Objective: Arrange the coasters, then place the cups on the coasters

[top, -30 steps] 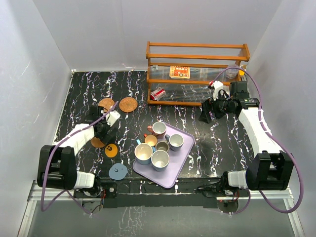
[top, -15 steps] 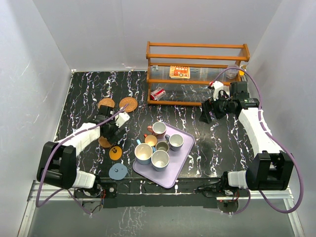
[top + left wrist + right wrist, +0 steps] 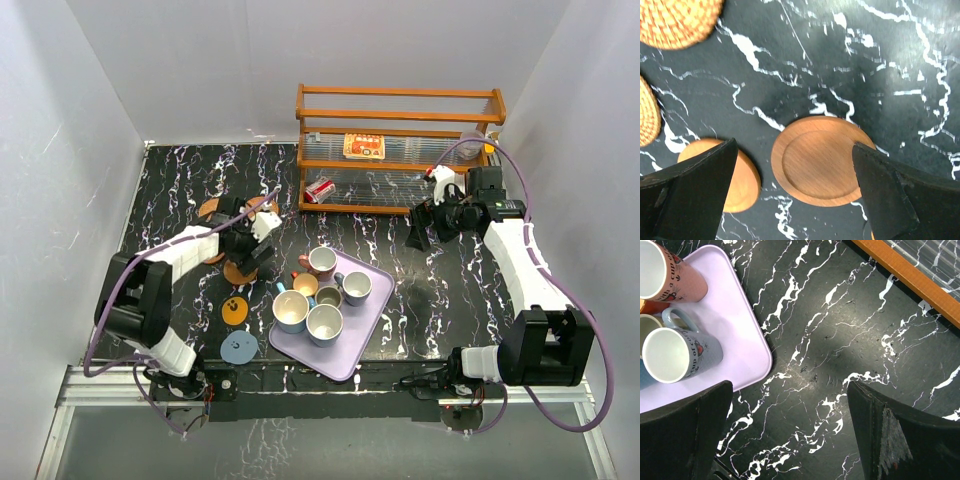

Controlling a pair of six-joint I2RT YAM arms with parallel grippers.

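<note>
1. The left arm [image 3: 185, 250] reaches forward and inward, forearm low, wrist turned down.
2. The left gripper [image 3: 252, 250] points downward, its jaws spread wide, holding nothing.
3. The right arm [image 3: 520, 255] stretches forward, its wrist angled inward.
4. The right gripper [image 3: 414, 238] hangs tilted down, jaws wide apart and empty.

A black marbled table [image 3: 450, 290] carries a wooden rack [image 3: 400, 92] at the back and a lilac tray [image 3: 366, 326] near the front. Left of the tray lie two woven coasters [image 3: 680, 20], two plain orange coasters [image 3: 820, 160], a dotted coaster [image 3: 235, 310] and a grey-blue coaster [image 3: 239, 347].
</note>
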